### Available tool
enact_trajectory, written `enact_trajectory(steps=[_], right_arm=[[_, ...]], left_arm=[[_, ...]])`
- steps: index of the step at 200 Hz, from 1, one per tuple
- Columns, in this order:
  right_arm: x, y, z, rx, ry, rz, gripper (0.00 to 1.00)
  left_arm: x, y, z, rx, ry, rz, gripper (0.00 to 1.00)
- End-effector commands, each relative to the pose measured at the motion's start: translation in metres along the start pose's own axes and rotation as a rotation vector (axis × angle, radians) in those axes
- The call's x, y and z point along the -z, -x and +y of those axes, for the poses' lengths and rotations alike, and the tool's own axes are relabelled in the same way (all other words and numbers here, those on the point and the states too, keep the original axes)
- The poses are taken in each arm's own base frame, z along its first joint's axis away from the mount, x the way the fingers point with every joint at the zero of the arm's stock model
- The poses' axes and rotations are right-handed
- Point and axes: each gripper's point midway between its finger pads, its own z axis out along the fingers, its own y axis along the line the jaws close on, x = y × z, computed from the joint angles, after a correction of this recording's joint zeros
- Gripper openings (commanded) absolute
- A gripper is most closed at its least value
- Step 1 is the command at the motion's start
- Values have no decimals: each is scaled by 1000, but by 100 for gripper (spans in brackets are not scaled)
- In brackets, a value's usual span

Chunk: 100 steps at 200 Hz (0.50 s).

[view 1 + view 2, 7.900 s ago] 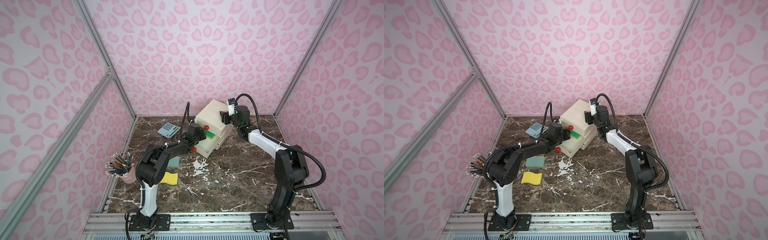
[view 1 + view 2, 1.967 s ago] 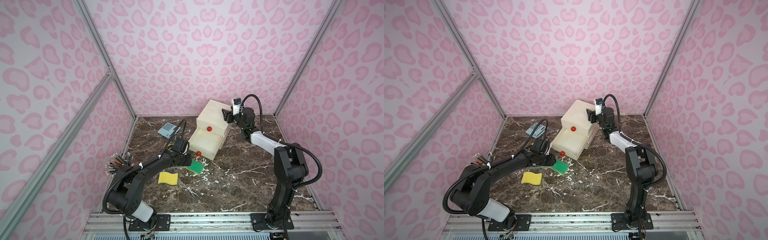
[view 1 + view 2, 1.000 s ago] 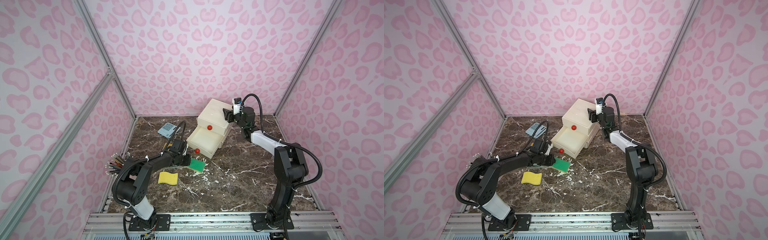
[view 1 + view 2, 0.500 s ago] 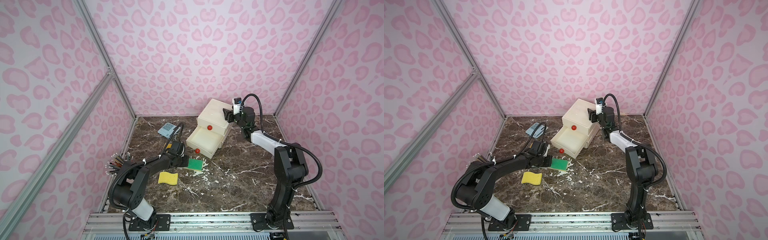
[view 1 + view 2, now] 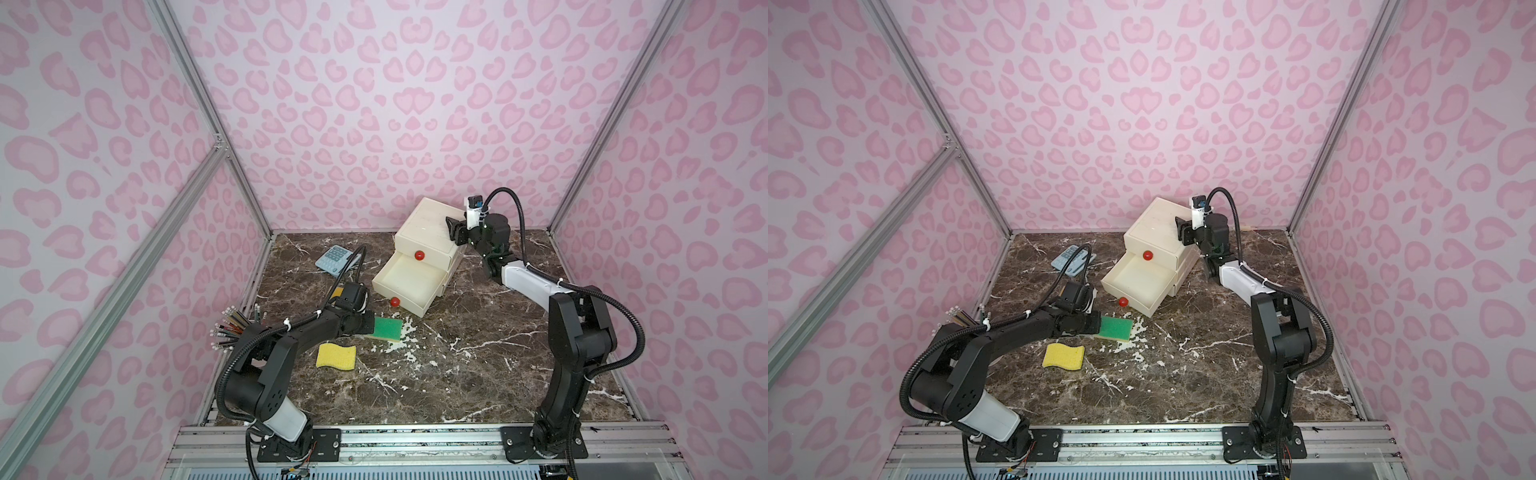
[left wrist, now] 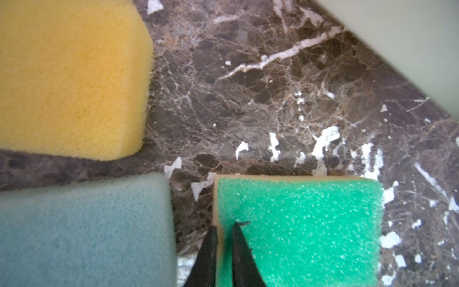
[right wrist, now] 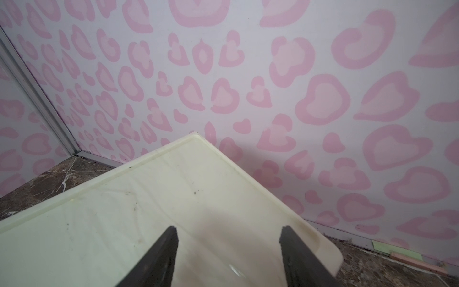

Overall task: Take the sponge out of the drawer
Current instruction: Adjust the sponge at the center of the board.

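The green sponge (image 5: 388,329) (image 5: 1116,328) lies flat on the marble table, just in front of the open lower drawer (image 5: 399,300) (image 5: 1158,305), whose inside shows bare. My left gripper (image 5: 371,326) (image 5: 1098,325) reaches it low from the left. In the left wrist view the narrow jaws of the left gripper (image 6: 224,225) pinch the near edge of the sponge (image 6: 298,223). My right gripper (image 5: 451,226) (image 7: 228,229) stands open over the top of the cream cabinet (image 5: 424,232) (image 7: 149,211), with nothing between its fingers.
A yellow sponge (image 5: 336,356) (image 6: 69,74) lies near the green one. A pale blue-green sponge (image 6: 82,231) sits beside my left fingers. A calculator (image 5: 334,259) lies at the back left. A cup of pens (image 5: 232,332) stands by the left wall.
Several seconds ago the green sponge was in the open drawer; now it lies on the table in front. Over the last second it has barely shifted. The right arm has stayed put.
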Motion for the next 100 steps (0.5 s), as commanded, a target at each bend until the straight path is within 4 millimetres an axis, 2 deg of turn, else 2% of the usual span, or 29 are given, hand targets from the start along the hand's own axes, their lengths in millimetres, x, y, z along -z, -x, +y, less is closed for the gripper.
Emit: enact_trajectory(steps=[1,62,100], right_arm=[[6,-82,-5,-38,-21,288,66],[6,-79,-3,-41,-13,283,66],[5,-83,-2,-46,-6,292,67]], left_arm=[[6,2,1,7,7,-12,25],[35,18,-6,3,-13,-78,31],[40,16,-5,9,-15,-79,31]])
